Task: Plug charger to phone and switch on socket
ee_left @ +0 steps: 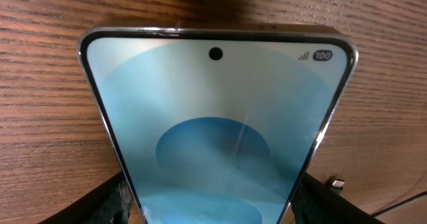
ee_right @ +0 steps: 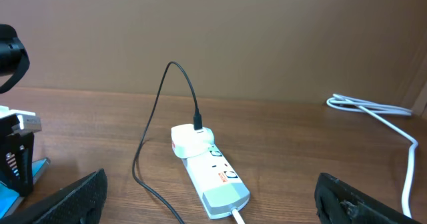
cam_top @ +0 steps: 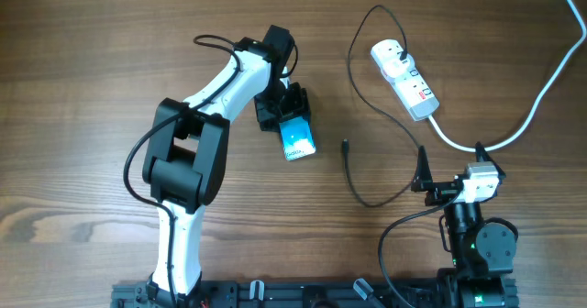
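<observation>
Left gripper [cam_top: 293,125] has the phone [cam_top: 297,140] pinched by its long edges, its fingers [ee_left: 100,204] dark on either side of the blue screen, out in the middle of the wooden table [cam_top: 92,51]. The charger [cam_top: 351,65] runs from the far end of the socket [cam_top: 405,77], and its connector tip [cam_top: 345,146] lies to the right of the phone, not touching it. The right gripper [cam_top: 449,168] sits near the front edge, jaws spread wide and empty (looking straight at the socket and its white cord [cam_top: 541,88]).
</observation>
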`<state>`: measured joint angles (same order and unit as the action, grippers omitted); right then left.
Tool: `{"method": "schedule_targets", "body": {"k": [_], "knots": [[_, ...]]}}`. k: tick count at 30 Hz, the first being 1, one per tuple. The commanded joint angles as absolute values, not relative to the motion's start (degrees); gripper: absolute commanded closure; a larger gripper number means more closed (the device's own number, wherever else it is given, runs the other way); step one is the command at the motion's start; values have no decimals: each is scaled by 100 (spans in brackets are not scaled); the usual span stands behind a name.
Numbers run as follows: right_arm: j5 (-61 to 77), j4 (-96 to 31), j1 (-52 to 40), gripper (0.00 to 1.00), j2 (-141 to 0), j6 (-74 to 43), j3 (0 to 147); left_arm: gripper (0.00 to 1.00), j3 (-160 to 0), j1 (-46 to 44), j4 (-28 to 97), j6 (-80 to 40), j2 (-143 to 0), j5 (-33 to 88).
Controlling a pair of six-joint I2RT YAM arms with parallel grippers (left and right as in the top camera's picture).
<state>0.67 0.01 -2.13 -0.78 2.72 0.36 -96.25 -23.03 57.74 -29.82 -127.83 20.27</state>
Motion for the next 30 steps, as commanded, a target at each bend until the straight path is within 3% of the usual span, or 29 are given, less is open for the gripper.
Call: {"method": "schedule_targets", "body": {"k": [1,20,30], "knots": [[141,19,-185,0,-54,298,30,30,-9568,-2309,5793,-3024,-12825,2023],[141,19,-185,0,-54,298,30,30,-9564,-3238,5916,-3393,-12827,-143],[143,19,-185,0,-54,301,30,25,-9275,-3653,5920,-3649,-12901,-812]]}}
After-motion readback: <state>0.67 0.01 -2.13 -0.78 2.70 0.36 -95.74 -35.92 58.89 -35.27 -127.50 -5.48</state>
